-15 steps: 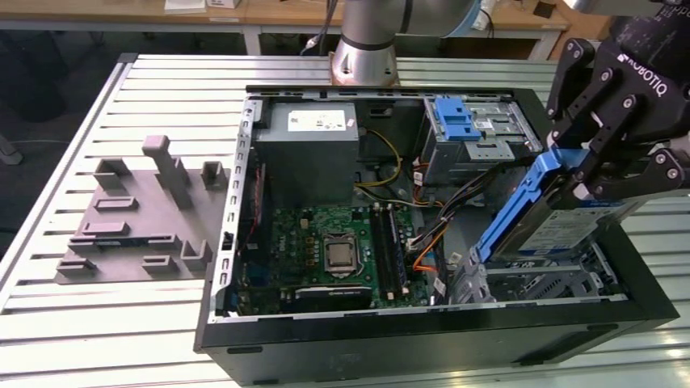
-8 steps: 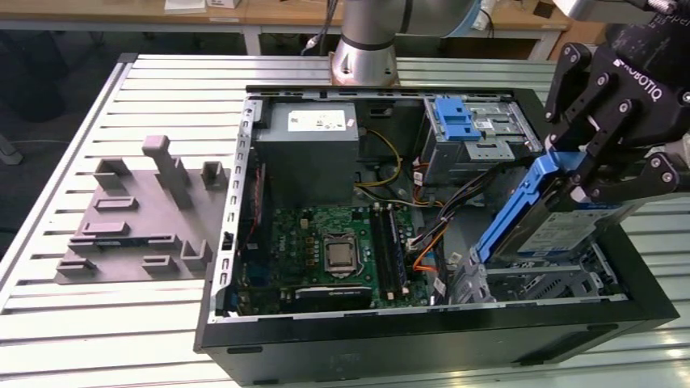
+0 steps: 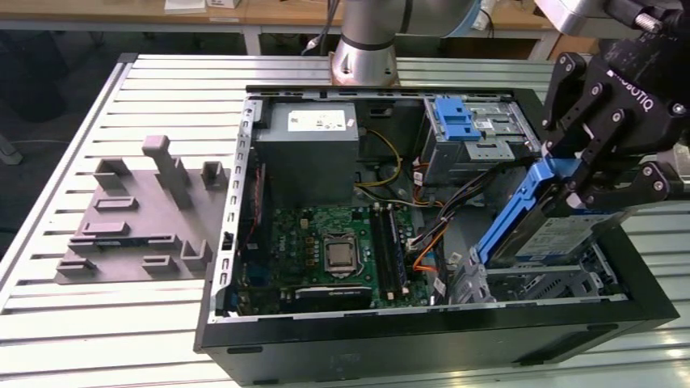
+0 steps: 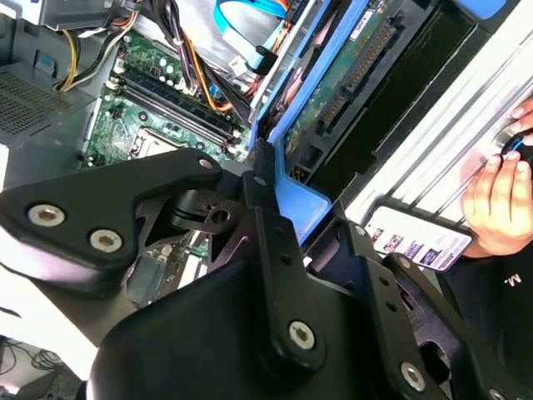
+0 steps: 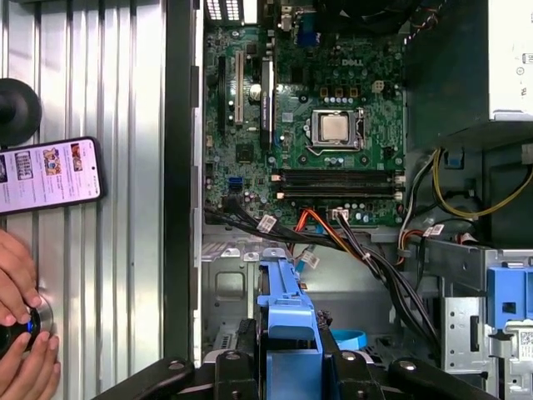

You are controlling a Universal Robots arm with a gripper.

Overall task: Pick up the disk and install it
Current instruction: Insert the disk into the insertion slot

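Gripper (image 3: 591, 187) tight around tilted disk (image 3: 545, 235)

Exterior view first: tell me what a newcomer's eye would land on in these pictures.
The black gripper stands out first, clamped on the blue-framed disk, which is tilted over the open computer case at the exterior view's right. Next comes the green motherboard, bare in the middle of the case. In the first wrist view, a person's hand lies by a lit phone on the slatted table, outside the case.

Blue-framed silver disk (image 3: 555, 236) tilted steeply over computer case.
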